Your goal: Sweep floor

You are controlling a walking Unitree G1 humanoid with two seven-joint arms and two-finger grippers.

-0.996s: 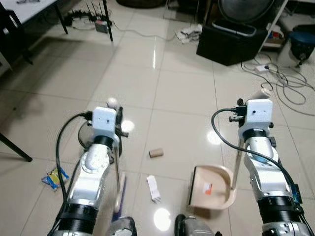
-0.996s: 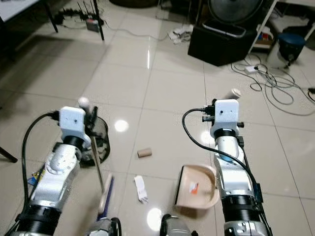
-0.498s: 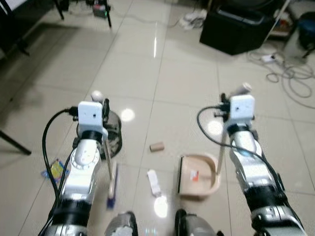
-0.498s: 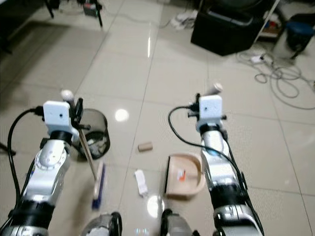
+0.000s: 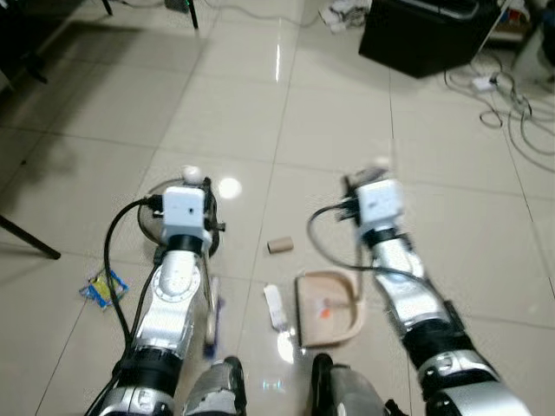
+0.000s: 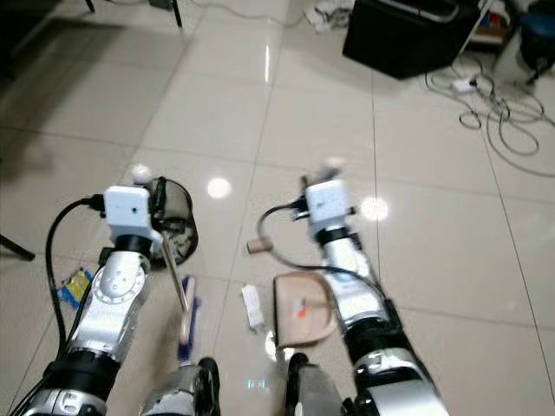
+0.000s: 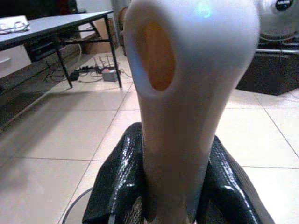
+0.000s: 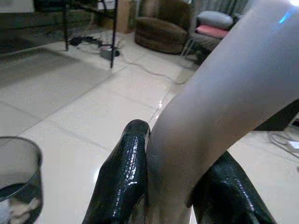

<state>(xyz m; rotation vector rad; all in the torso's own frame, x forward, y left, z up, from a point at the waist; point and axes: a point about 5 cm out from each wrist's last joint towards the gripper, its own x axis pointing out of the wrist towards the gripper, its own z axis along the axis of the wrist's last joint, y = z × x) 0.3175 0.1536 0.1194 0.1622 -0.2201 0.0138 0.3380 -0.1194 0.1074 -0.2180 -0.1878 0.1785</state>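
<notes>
My left gripper [image 7: 172, 193] is shut on the white broom handle [image 7: 187, 93]. The handle runs down to the blue-bristled brush head [image 5: 211, 316] on the tiles beside my left arm. My right gripper [image 8: 176, 186] is shut on the beige dustpan handle [image 8: 219, 102]. The dustpan [image 5: 340, 322] rests on the floor, with an orange scrap [image 5: 323, 305] inside. A white wrapper [image 5: 275, 305] lies just left of its mouth. A cardboard tube [image 5: 279, 246] lies a little farther out. A blue and yellow wrapper [image 5: 102, 289] lies left of my left arm.
A dark mesh bin [image 6: 176, 218] holding some rubbish stands behind my left wrist. A black box [image 5: 429, 35] and loose cables [image 5: 512, 104] are at the far right. A black table leg [image 5: 30, 238] crosses the left edge. Bare tiles stretch ahead.
The camera has dipped and shifted. My right arm has swung left, bringing the dustpan closer to the white wrapper. The broom stays held by my left side.
</notes>
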